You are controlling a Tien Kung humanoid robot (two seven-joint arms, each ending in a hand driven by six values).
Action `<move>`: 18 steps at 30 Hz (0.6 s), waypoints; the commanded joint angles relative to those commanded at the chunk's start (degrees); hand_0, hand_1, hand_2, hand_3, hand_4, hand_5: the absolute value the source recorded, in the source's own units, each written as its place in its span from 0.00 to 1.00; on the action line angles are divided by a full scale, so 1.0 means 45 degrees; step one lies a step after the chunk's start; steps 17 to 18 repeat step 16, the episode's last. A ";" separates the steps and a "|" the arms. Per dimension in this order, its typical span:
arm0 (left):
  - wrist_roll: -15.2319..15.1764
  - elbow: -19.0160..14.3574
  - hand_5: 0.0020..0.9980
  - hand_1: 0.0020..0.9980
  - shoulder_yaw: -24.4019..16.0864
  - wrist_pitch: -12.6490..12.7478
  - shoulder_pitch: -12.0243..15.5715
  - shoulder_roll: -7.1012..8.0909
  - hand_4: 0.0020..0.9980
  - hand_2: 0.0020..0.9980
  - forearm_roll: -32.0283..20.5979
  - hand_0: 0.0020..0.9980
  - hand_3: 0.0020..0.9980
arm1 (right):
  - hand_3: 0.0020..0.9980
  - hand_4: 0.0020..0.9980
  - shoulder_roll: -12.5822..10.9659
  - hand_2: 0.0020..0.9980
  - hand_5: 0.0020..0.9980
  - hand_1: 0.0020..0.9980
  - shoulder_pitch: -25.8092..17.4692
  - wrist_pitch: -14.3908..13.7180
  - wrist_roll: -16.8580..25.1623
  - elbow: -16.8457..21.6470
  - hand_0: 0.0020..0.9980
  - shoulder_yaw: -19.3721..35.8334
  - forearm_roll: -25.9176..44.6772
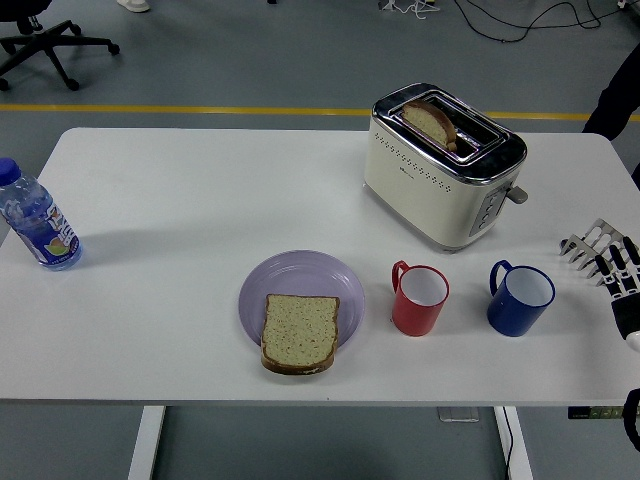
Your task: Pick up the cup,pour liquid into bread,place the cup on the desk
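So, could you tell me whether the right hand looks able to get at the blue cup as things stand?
Probably yes. The right hand sits at the table's right edge, fingers open, and only bare table lies between it and the blue cup. The red cup stands on the far side.
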 joint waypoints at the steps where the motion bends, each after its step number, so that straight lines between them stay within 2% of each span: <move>1: -0.0008 0.0000 1.00 0.75 0.0075 -0.0003 0.0017 0.0000 0.41 0.76 -0.0044 0.68 0.66 | 0.60 0.64 -0.0008 0.64 0.13 0.57 -0.0011 0.0034 0.0006 -0.0001 0.64 -0.0010 -0.0007; 18: -0.0039 0.0000 1.00 0.75 0.0378 -0.0034 0.0065 0.0002 0.41 0.76 -0.0183 0.68 0.66 | 0.60 0.64 -0.0048 0.64 0.12 0.57 -0.0045 0.0086 0.0037 -0.0020 0.64 0.0070 -0.0066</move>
